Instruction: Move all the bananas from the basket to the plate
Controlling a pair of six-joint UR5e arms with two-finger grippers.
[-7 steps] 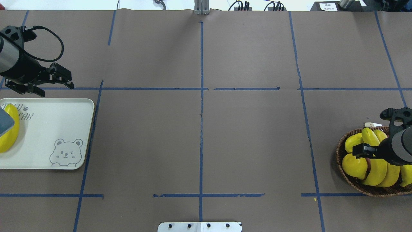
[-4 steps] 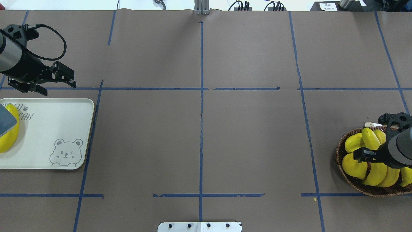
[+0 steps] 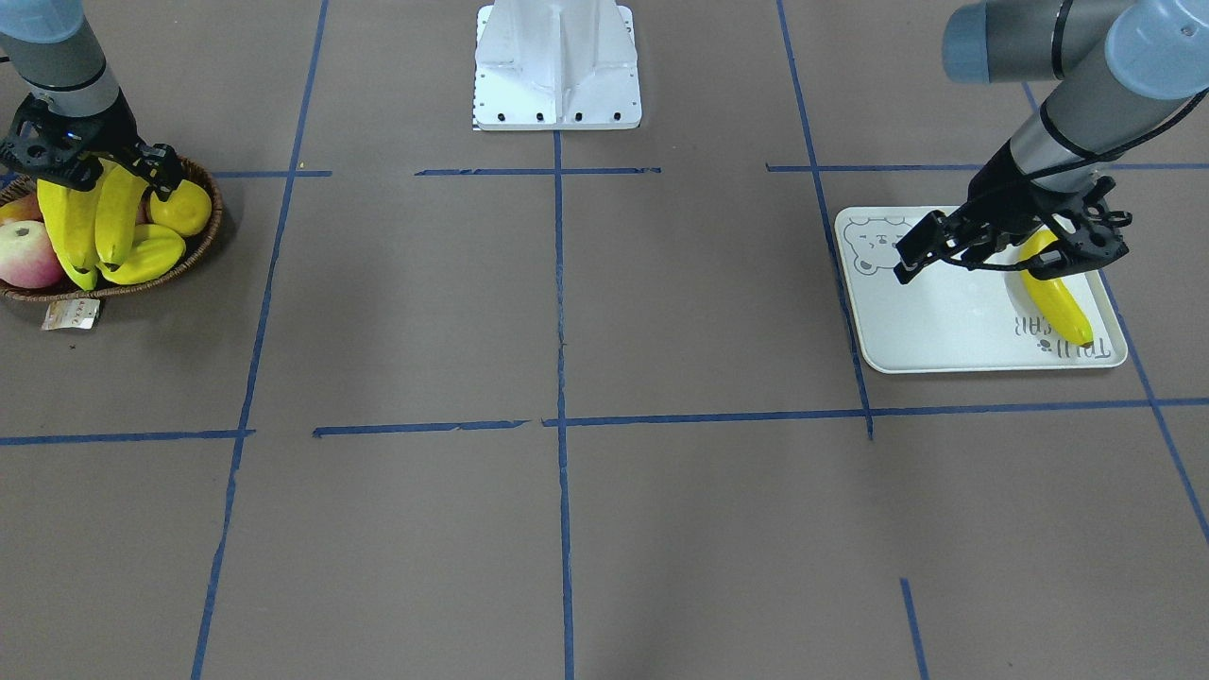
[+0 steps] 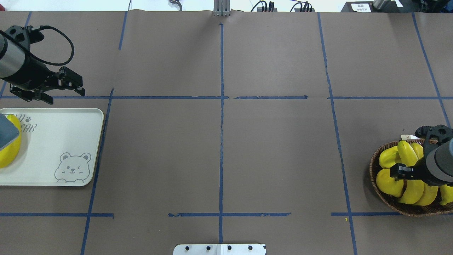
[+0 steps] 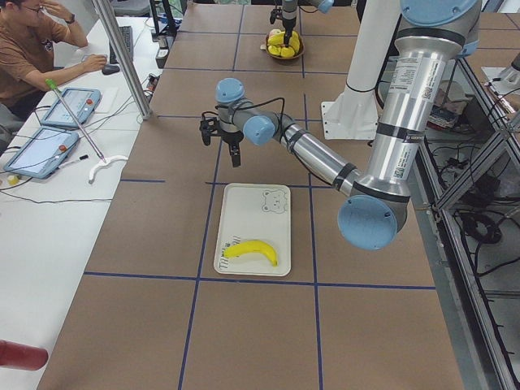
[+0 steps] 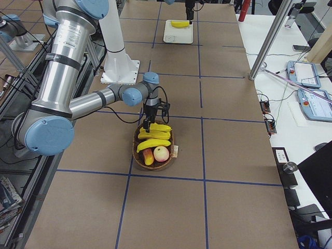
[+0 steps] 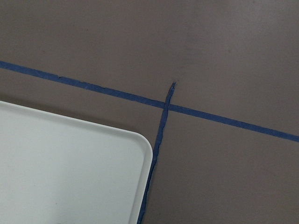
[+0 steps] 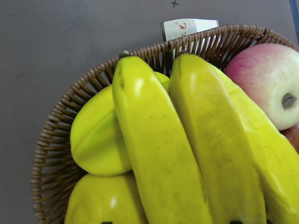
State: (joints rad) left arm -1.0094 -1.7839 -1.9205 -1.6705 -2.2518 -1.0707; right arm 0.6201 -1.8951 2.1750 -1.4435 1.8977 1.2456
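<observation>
One banana [image 3: 1058, 302] lies on the plate [image 3: 945, 321], at its left end in the overhead view [image 4: 9, 148]. My left gripper [image 4: 65, 96] is open and empty, hovering just beyond the plate's far edge [image 4: 53, 110]. Three bananas [image 8: 154, 154] lie side by side in the basket [image 4: 375, 177]. My right gripper [image 3: 99, 175] is open and low over them, a finger on each side of the end banana nearest the lemon. In its wrist view only the fingertips show, at the bottom edge.
The basket also holds a ridged starfruit [image 8: 98, 140], a lemon [image 3: 184, 208] and a red-and-yellow apple [image 8: 266, 84]. A paper tag [image 3: 71, 314] hangs from its rim. Blue tape lines cross the brown table. An operator sits at a side table [image 5: 41, 49].
My right gripper has sunk lower onto the bananas and drifted slightly toward the basket's middle. My left gripper has barely moved.
</observation>
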